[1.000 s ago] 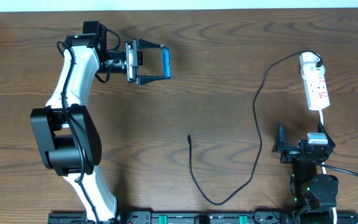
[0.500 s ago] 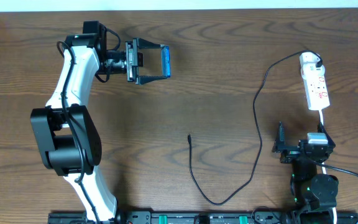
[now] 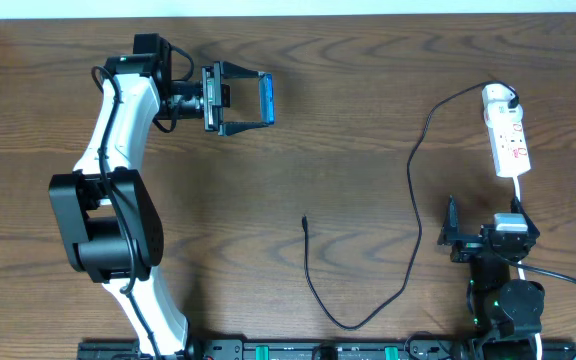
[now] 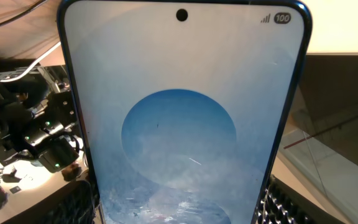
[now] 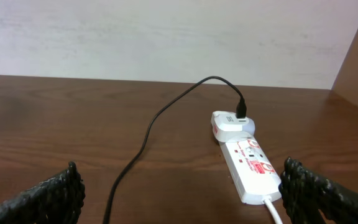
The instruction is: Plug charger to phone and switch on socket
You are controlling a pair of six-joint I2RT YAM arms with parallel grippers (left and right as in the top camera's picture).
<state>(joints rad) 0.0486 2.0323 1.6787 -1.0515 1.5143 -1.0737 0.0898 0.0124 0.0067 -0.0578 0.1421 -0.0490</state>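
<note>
Phone [image 4: 182, 124] fills left wrist view; charger tip [image 3: 305, 221] visible overhead only.

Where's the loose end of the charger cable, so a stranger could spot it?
On the table, find the white power strip at right. A thin black cable leaves its far end, loops toward the near edge, then rises to a connector tip mid-table, the only cable end lying free.

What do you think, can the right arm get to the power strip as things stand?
Probably yes. The power strip lies on bare table just ahead of the open right pincer, with nothing between them. The black charger cable curves off to one side, not across the strip.
</note>
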